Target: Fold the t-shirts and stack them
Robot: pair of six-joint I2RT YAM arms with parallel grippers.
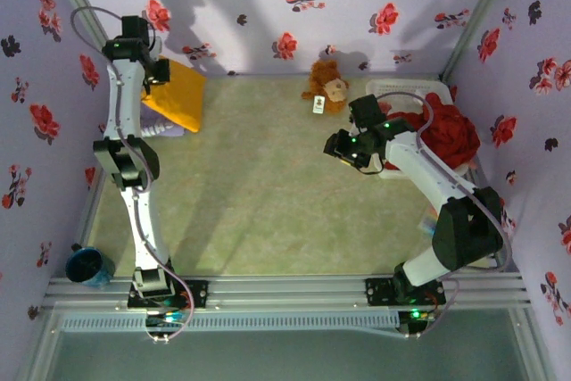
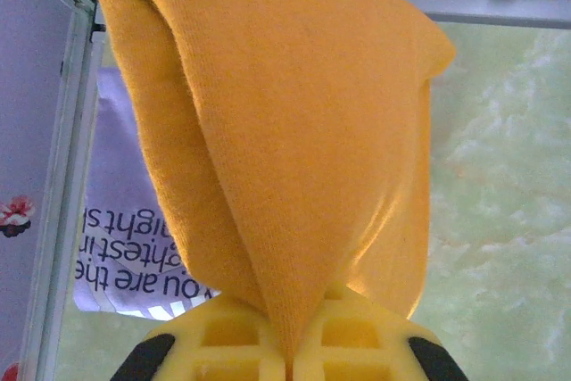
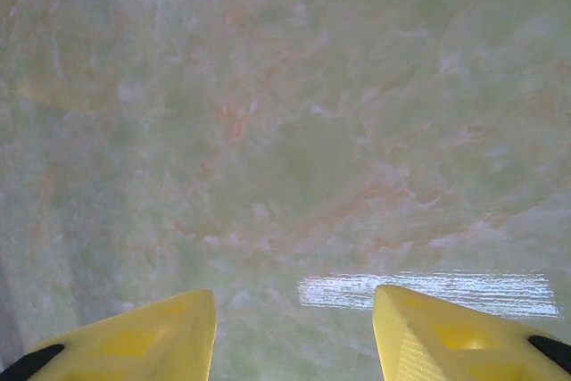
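Left fingers (image 2: pixel 223 345) shut on orange-yellow t-shirt (image 2: pixel 294 131)

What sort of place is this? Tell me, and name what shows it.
Probably a staged robot test cell: flower-papered walls, a left arm and right arm bolted to a rail at the table edge, and an orange-yellow t-shirt, white basket and plush toy.

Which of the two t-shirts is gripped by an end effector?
The plain orange-yellow cloth t-shirt, pinched in the shut left end effector; the pale lavender lettered t-shirt lies ungripped.
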